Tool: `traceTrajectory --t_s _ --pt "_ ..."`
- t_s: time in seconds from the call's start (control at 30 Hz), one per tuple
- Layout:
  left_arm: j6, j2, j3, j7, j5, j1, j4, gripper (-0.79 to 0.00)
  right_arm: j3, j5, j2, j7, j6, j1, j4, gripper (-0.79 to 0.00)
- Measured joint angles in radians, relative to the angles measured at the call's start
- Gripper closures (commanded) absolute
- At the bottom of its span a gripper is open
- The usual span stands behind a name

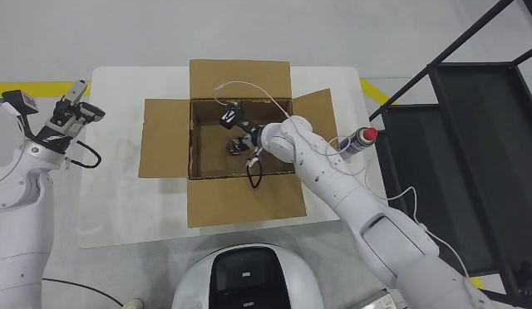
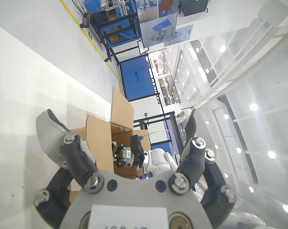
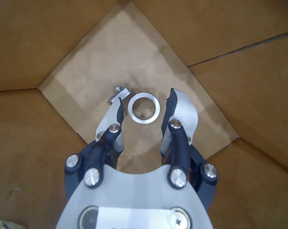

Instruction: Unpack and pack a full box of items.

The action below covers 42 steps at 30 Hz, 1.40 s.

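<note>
An open cardboard box point(image 1: 166, 139) stands in the middle of the white table with its flaps spread. My right gripper point(image 3: 145, 98) is down inside it, open, its two fingers straddling a silver metal ring point(image 3: 144, 107) that lies flat on the box floor point(image 3: 124, 55). A small silver metal block point(image 3: 120, 93) lies beside the ring, just past one fingertip. In the top view the right gripper point(image 1: 236, 145) is at the box's middle. My left gripper point(image 1: 79, 93) is held open and empty off the table's left side, far from the box point(image 2: 121, 113).
A spray can with a red cap point(image 1: 357, 139) lies on the table right of the box. A dark metal frame point(image 1: 465, 110) stands off the table's right edge. Bare white table point(image 1: 116, 201) surrounds the box.
</note>
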State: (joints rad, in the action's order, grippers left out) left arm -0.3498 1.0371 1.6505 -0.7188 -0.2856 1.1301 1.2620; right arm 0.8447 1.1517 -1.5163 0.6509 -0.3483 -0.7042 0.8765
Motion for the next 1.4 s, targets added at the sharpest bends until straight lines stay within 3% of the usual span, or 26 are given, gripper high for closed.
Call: traceTrajectory --t_s 0.37,0.77,0.93,0.97,1.0,1.03,1.4 --pt "0.000 0.000 0.000 0.000 0.000 0.000 0.000 -0.785 -0.055 0.001 -0.040 -0.013 0.043 0.061 -0.133 -0.256" --pt "0.000 0.000 0.000 0.000 0.000 0.000 0.000 -0.785 -0.092 -0.007 -0.076 -0.011 0.061 0.097 -0.238 -0.240" --pt "0.000 0.000 0.000 0.000 0.000 0.000 0.000 -0.785 -0.104 -0.012 -0.091 -0.020 0.066 0.107 -0.277 -0.154" --pt "0.000 0.000 0.000 0.000 0.000 0.000 0.000 -0.785 -0.106 -0.012 -0.094 -0.021 0.067 0.109 -0.284 -0.114" --pt "0.000 0.000 0.000 0.000 0.000 0.000 0.000 -0.785 -0.109 -0.013 -0.098 -0.024 0.067 0.112 -0.292 -0.025" --pt "0.000 0.000 0.000 0.000 0.000 0.000 0.000 -0.785 -0.110 -0.013 -0.100 -0.025 0.067 0.114 -0.299 0.000" --pt "0.000 0.000 0.000 0.000 0.000 0.000 0.000 -0.785 -0.114 0.012 -0.113 -0.059 0.091 0.141 -0.320 0.000"
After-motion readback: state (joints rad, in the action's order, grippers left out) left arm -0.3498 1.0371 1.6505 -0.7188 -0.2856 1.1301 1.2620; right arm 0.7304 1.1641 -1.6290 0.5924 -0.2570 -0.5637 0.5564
